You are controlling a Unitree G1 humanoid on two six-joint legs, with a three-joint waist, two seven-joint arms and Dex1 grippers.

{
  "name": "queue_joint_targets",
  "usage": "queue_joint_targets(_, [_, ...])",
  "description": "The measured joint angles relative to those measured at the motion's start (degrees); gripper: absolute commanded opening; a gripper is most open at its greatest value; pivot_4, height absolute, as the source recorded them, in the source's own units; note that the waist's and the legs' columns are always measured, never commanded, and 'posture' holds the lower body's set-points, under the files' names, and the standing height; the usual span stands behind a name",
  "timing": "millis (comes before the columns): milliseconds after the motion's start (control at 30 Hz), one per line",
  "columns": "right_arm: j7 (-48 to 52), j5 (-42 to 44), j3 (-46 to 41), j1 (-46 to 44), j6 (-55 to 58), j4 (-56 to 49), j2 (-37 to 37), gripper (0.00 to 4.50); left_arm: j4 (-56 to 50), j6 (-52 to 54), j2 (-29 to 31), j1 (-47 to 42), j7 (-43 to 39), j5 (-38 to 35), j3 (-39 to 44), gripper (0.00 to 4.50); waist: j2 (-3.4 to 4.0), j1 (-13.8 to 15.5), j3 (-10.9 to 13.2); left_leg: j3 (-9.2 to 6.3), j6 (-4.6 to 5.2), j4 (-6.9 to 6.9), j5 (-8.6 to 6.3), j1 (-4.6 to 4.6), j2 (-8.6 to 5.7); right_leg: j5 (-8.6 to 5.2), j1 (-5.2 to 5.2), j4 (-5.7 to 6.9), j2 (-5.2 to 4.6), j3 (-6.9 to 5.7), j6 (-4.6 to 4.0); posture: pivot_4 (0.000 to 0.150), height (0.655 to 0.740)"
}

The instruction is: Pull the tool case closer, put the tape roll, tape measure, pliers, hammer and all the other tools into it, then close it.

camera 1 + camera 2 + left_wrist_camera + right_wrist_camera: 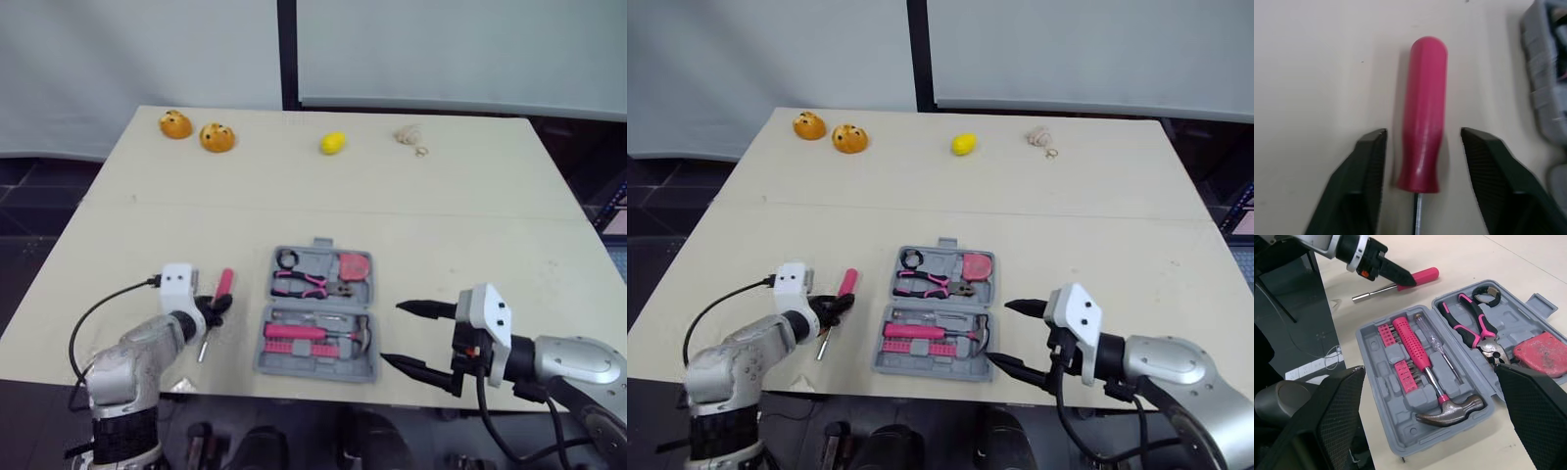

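The left arm lay low over the desk (470, 215), its left gripper (217, 305) spread open, fingers (1367, 176) flanking the smooth, rounded pink plastic handle of the screwdriver (1422, 142), seemingly without touching it. The right gripper (392, 333) reached level, fingers wide apart, with the moulded grey tool case (318, 313) lying open just beyond their tips.

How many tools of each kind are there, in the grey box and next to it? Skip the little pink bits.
Hammer: 1
Pliers: 1
Tape measure: 1
Tape roll: 1
Screwdrivers: 2 (slim screwdriver, pink-handled screwdriver)
Total: 6
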Motion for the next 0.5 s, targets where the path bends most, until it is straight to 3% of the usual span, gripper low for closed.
queue_joint_targets(33, [0.0, 0.02, 0.01, -0.01, 0.0, 0.01, 0.04, 4.5, -0.36, 1.53, 1.85, -0.55, -1.95, -2.17, 1.73, 4.3, -0.01, -0.04, 0.01, 0.0, -0.03, 0.0, 0.01, 0.0, 0.0, -0.01, -0.01, 0.01, 0.01, 0.0, -0.01, 0.15, 0.7292])
queue_joint_targets(67, [0.0, 0.13, 0.04, -0.05, 0.0, 0.02, 0.14, 4.5, -0.51, 3.17, 5.68, -1.29, -5.03, -5.0, 3.3, 4.42, -0.05, -0.07, 0.03, 0.0, -0.08, 0.0, 0.05, -0.02, -0.01, -0.01, -0.05, 0.04, 0.02, 0.0, -0.02, 0.15, 0.7292])
queue_joint_targets(200, [0.01, 0.2, 0.02, -0.02, 0.0, 0.1, 0.27, 4.5, 1.43, 1.56, 24.92, -3.16, -18.06, -9.26, 6.44, 4.42, -0.02, -0.08, 0.02, 0.0, -0.12, 0.0, 0.06, 0.04, -0.06, -0.05, -0.05, 0.08, -0.02, 0.03, -0.08, 0.15, 0.7292])
queue_joint_targets(233, [0.02, 0.2, 0.03, -0.03, -0.01, 0.14, 0.27, 4.5, 2.38, 0.28, 26.77, -3.28, -19.97, -9.26, 5.88, 4.42, 0.06, -0.04, -0.03, 0.0, -0.11, 0.01, 0.05, 0.04, -0.07, -0.05, -0.03, 0.04, -0.03, 0.03, -0.08, 0.15, 0.7292])
queue_joint_targets(300, [0.03, 0.19, 0.21, -0.29, -0.05, 0.35, 0.3, 4.5, 8.25, -7.44, 33.33, -3.43, -28.22, -7.25, 0.11, 4.42, 0.1, 0.24, -0.04, -0.03, -0.09, -0.01, 0.04, -0.01, -0.1, -0.05, -0.08, -0.01, -0.06, -0.02, -0.08, 0.15, 0.7292])
queue_joint_targets(400, [0.2, 0.22, 0.43, -0.57, -0.12, 0.52, 0.3, 4.5, 19.43, -31.05, 42.61, -5.72, -45.42, 2.36, -13.68, 4.42, 0.09, 0.26, -0.04, -0.02, -0.09, -0.01, 0.03, -0.19, -0.09, -0.07, -0.29, 0.0, -0.06, -0.04, -0.12, 0.15, 0.7292])
queue_joint_targets(500, [0.43, 0.22, 0.49, -0.88, -0.2, 0.66, 0.3, 4.5, 26.52, -51.87, 45.57, -10.97, -59.63, 9.19, -22.39, 4.42, 0.12, 0.1, -0.06, 0.03, -0.04, 0.01, 0.07, -0.65, -0.1, -0.05, -0.75, 0.04, -0.09, -0.01, -0.1, 0.15, 0.7292])
